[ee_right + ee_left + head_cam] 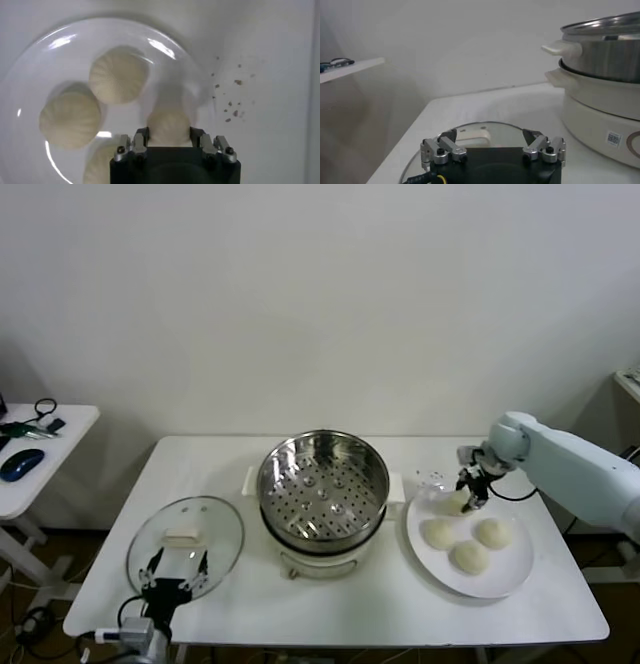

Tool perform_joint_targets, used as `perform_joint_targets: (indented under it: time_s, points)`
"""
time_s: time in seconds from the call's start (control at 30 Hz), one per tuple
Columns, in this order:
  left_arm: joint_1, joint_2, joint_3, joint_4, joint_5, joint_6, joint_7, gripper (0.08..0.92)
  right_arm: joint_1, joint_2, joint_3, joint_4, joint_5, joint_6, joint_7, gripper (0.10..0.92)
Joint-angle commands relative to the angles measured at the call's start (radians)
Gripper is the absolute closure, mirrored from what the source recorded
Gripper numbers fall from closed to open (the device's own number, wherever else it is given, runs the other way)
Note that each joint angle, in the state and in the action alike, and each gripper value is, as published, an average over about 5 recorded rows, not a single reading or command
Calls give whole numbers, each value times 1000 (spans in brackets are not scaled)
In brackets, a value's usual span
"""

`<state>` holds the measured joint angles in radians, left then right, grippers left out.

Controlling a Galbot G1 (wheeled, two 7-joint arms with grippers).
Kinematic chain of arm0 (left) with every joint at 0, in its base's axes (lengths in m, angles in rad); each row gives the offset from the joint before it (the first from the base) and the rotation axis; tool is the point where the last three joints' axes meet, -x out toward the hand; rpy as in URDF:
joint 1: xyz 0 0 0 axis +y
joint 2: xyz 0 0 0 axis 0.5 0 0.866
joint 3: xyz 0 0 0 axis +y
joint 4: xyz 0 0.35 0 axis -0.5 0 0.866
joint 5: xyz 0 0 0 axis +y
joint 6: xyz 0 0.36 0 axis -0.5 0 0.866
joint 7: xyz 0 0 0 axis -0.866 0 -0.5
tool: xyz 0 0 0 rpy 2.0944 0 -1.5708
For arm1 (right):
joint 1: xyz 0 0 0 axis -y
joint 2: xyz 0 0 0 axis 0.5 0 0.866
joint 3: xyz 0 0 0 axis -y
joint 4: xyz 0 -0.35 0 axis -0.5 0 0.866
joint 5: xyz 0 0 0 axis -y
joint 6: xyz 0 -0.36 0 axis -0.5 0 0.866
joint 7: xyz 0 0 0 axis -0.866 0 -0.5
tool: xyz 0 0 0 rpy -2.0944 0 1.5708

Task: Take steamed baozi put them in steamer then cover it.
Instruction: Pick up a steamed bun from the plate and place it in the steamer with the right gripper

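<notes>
Right gripper (169, 145) pinches one baozi (169, 125) on plate (30, 90). Left gripper (492, 150) spread wide over cover (186, 546). Steamer (600, 100) base label (613, 138): QR code, unreadable.

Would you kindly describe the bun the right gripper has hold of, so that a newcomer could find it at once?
Start at the steel steamer in the middle of the table, then look to the white plate on its right. Four buns sit there; the wanted baozi is the one at the plate's far edge. Unlike the three free buns, it sits between the shut fingers of the right gripper.
</notes>
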<state>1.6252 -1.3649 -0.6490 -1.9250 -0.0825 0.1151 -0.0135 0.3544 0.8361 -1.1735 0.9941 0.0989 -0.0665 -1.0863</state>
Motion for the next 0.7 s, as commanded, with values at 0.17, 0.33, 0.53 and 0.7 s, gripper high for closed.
perform_joint_targets:
  time_s: [0.17, 0.33, 0.53, 0.7]
  points:
    - [3, 15, 3, -8, 0, 2, 0, 177, 658, 224, -322, 202, 176, 391, -60, 457]
    - [-1, 24, -1, -5, 0, 3, -1, 177, 702, 387, -301, 363, 128, 516, -9, 457]
    - [-6, 16, -1, -8, 4, 6, -3, 177, 519, 486, -257, 401, -105, 614, 59, 457]
    - [-5, 10, 0, -9, 9, 4, -5, 177, 344, 492, -231, 283, -354, 684, 105, 457]
